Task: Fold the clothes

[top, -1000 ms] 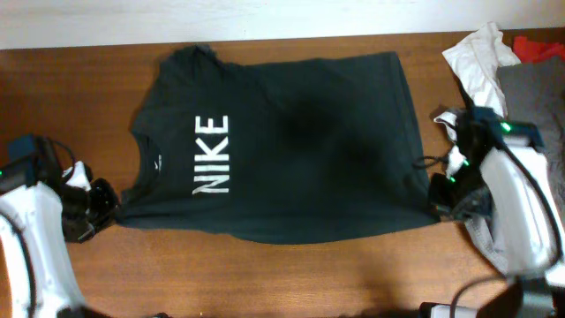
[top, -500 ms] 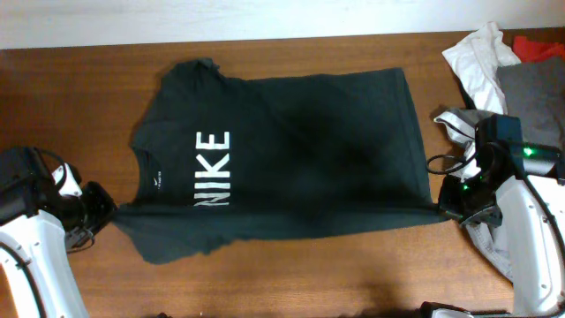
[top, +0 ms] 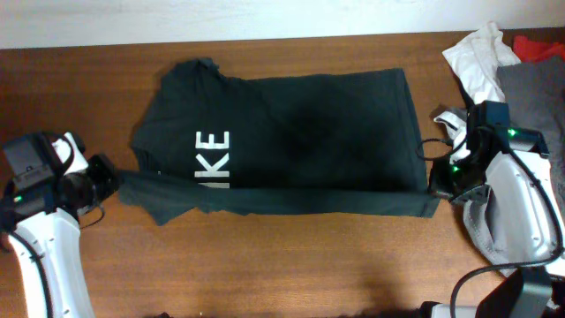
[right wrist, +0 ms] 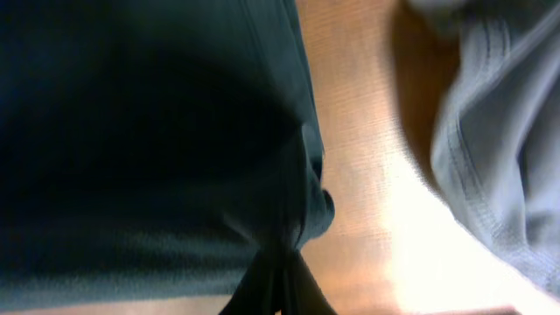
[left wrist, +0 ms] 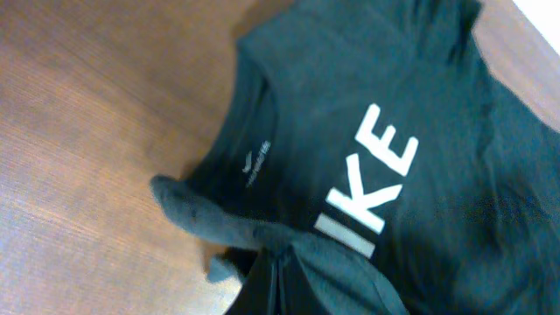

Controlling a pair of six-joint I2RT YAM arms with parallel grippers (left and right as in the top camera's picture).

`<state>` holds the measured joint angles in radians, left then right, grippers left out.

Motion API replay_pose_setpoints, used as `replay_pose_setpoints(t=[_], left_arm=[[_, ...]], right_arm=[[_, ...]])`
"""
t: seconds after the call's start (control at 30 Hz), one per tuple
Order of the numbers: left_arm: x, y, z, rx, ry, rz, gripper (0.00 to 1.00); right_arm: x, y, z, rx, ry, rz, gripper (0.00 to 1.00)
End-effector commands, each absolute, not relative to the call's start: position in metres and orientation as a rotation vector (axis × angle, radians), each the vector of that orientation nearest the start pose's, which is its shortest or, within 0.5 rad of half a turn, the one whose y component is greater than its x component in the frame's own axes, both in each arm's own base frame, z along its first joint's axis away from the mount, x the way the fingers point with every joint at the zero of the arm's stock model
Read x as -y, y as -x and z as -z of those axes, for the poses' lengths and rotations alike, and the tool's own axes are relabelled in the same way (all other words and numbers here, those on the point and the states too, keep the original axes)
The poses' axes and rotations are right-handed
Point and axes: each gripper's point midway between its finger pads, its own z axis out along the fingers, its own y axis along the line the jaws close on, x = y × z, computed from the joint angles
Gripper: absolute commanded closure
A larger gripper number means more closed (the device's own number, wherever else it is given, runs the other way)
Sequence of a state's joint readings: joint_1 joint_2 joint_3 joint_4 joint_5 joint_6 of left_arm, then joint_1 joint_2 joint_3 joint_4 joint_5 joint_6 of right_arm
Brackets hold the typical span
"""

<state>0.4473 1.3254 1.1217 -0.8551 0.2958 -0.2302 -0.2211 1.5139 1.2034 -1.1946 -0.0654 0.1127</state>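
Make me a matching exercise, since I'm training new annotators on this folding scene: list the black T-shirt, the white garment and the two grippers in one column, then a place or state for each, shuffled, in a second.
Column one
1. black T-shirt
2. white garment
3. left gripper
4. right gripper

Column two
A. clamped on the shirt's hem corner
B. crumpled at the far right of the table
C. spread out, near edge folded over itself
D. clamped on the shirt's shoulder

Pairs: 1-C, 2-B, 3-D, 4-A
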Motion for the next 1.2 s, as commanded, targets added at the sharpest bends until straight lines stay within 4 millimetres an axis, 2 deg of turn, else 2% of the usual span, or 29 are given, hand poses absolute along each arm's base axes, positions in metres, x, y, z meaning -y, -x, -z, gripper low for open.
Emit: replay_pose_setpoints(t=[0.0,0.13,0.3,0.37,0.57,0.7,0.9,1.07,1.17], left_arm=[[-0.09,-0.327,-0.163,-2.475,0.735,0.314,1.0],[-0.092,-0.335,-0.152,-2.491,0.739,0.321,1.0],[-0.096,-0.345,-0.124,-2.539,0.764,0.335,1.0],[-0.097,-0.356,-0.106,-2.56,0.764,0.346,1.0],[-0.093,-0.377,-0.083,-2.568,0.721,0.355,1.0],[-0.083,-0.387,-0.067,-2.592,0.685,0.367,1.0],[-0.072,-0.393,-0.055,-2.619,0.648,0.374,1.0],[-0.08,-0.394,-0.054,-2.613,0.657,0.311,1.0],[-0.089,-0.394,-0.053,-2.609,0.671,0.239,1.0]], right_arm=[[0.046,-0.283,-0.108,-2.998,-0.481,-0.147,0.96],[0.046,-0.305,-0.108,-2.926,-0.423,-0.171,0.96],[0.049,-0.327,-0.107,-2.855,-0.399,-0.159,0.96],[0.05,-0.334,-0.1,-2.854,-0.398,-0.16,0.96],[0.045,-0.344,-0.08,-2.881,-0.374,-0.167,0.96],[0.038,-0.353,-0.068,-2.889,-0.338,-0.172,0.96],[0.03,-0.358,-0.049,-2.922,-0.306,-0.175,0.96],[0.03,-0.363,-0.045,-2.915,-0.299,-0.163,0.96],[0.04,-0.364,-0.044,-2.911,-0.317,-0.079,0.96]])
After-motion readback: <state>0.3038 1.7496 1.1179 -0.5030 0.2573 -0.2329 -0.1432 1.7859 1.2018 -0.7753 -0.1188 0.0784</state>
